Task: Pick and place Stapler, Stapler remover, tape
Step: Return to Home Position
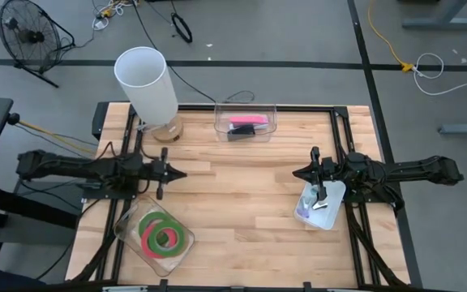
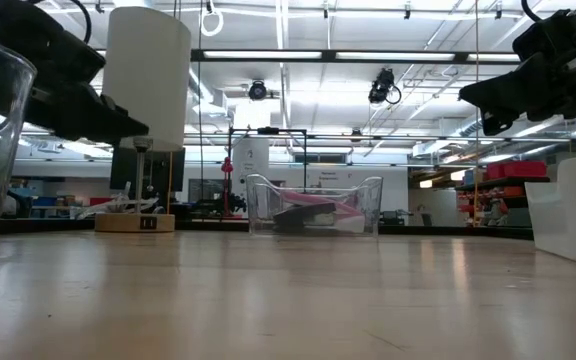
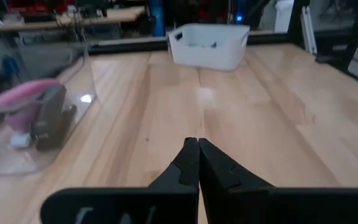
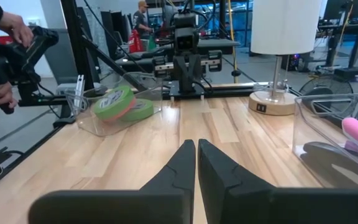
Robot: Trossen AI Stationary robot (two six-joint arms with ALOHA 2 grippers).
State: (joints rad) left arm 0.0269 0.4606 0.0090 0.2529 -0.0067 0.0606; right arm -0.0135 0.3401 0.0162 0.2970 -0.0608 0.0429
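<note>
From above, I am holding my left end effector [image 1: 177,173] and my right end effector [image 1: 298,172] over the worktop [image 1: 242,203], tips pointing at each other across its bare middle, neither carrying anything. The pink stapler [image 1: 248,121] and the black stapler [image 1: 240,132] are lying together in the transparent bin [image 1: 217,113] at the far edge, beside the white lamp [image 1: 148,81]. The green and pink-red tape rolls [image 1: 162,234] are sitting in a second clear bin [image 1: 128,235] near the front-left corner. The white bin [image 1: 328,225] under my right arm is holding small items, too small for me to tell as staple removers. At worktop height, both arms are hanging clear above the wood, and nothing loose is showing on the surface between the bins. Past my left wrist, my two fingers are pressing together on nothing, with the staplers' bin to one side and the white bin far across. Past my right wrist, the fingers are likewise pinched to a narrow point, facing the tape rolls and the lamp; a person's hand [image 4: 14,25] is showing in the room beyond. I am judging the sorting finished, with only the parking of my arms left.
</note>
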